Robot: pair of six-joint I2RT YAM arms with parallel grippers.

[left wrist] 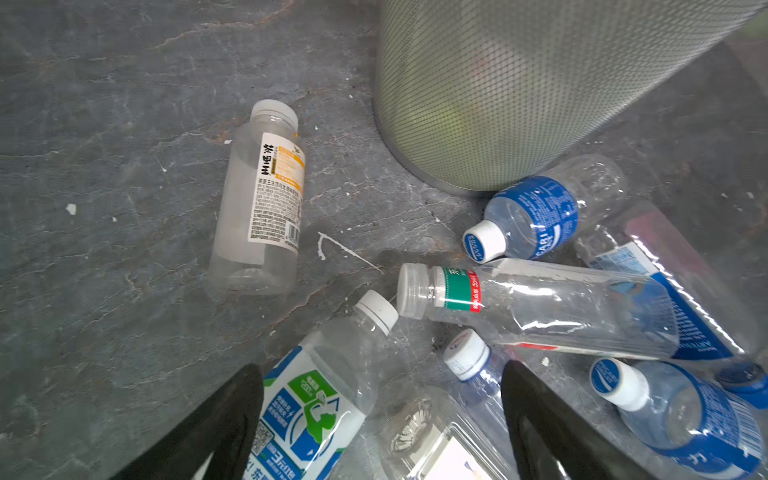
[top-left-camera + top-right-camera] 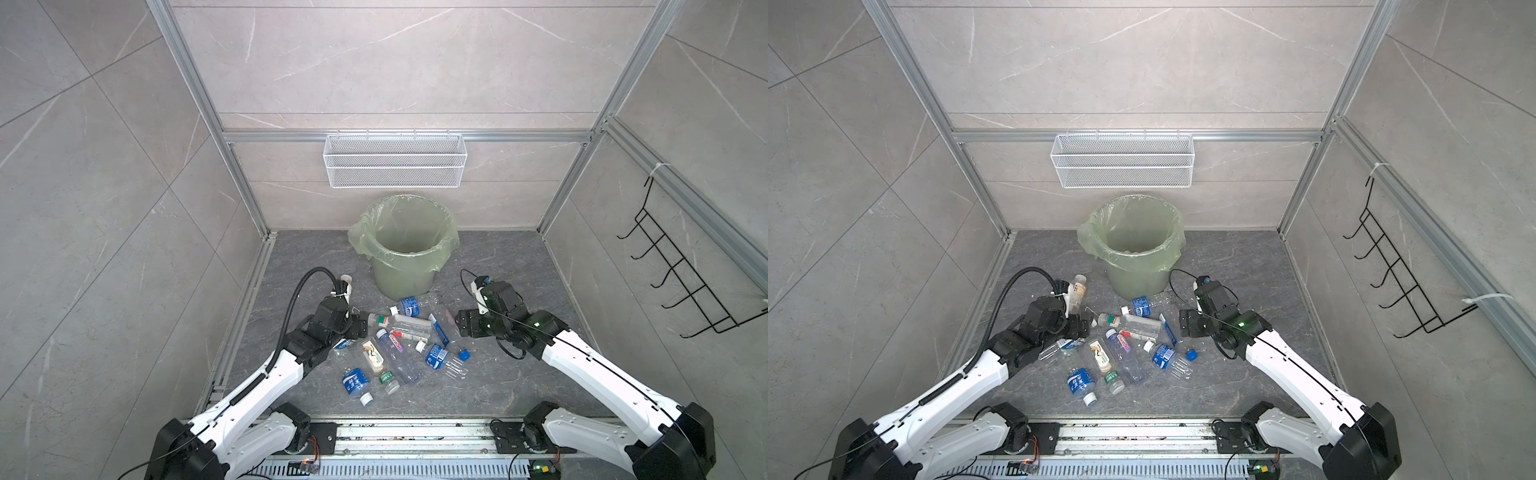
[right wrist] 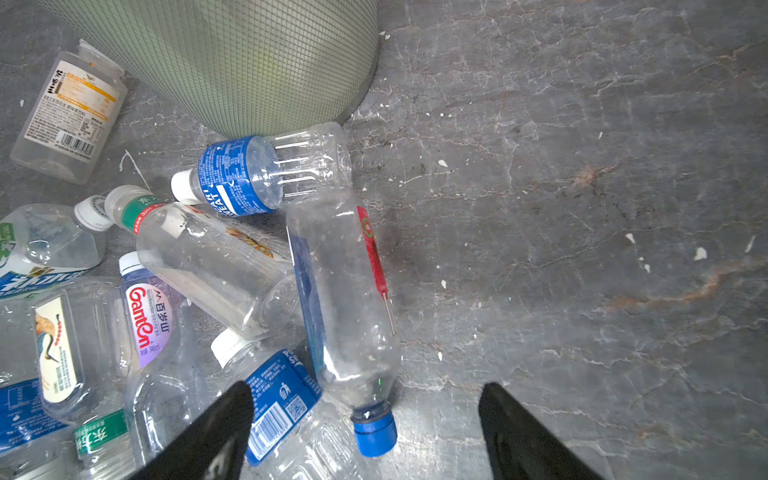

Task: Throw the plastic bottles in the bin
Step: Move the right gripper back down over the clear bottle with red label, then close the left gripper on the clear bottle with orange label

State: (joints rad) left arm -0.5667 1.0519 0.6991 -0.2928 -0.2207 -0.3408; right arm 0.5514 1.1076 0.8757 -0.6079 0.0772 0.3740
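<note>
As I judge it, the step in hand is the first grasp: both arms are low over the heap and nothing is lifted yet.

The left hand (image 1: 380, 370) is spread. Its two black fingers (image 1: 232, 415) stand on each side of a white-green bottle (image 1: 311, 407), which lies on the floor (image 1: 104, 249) with its cap pointing away from the wrist. One finger is just beside the label, but I cannot tell if it touches. An orange-label bottle (image 1: 262, 199) lies alone, apart from the heap, near the foot of the bin.

The bottles (image 2: 409, 328) lie in a loose heap between the two arms, and many of them cross or lean on one another. All are on the floor in front of the bin (image 2: 403, 278), which stands upright near the back wall with its bag folded over the rim. I cannot make out what is at its bottom.

The right hand (image 3: 368, 388) is spread too. The cap end of a blue-cap bottle (image 3: 345, 291) lies between its fingers, with a gap on both sides, so nothing is pinched.

For the next move, I think each hand must press together on the body of its bottle, lift it straight up so the neighbours are not dragged, carry it over the rim and let go. The thin plastic may crush or slip. The right bottle touches others, so it may roll.
</note>
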